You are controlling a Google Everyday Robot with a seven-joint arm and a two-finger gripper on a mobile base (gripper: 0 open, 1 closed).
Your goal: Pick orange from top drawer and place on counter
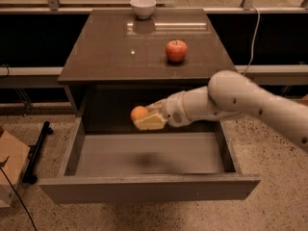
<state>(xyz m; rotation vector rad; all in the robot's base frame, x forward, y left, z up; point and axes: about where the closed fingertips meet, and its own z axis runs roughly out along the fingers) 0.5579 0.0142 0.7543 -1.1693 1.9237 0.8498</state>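
Note:
The orange [138,113] is small, round and pale orange. My gripper [144,118] is shut on it and holds it in the air above the open top drawer [144,189], below the counter's front edge. The drawer is pulled out, grey inside, and shows nothing else in it. The counter [115,52] is the glossy dark top slab behind and above the gripper. My white arm reaches in from the right.
A red apple [176,50] sits on the counter right of centre. A white bowl [143,6] stands at its back edge. A cardboard box [8,170] and a black stand [37,150] are on the floor at left. A cable [252,32] hangs at right.

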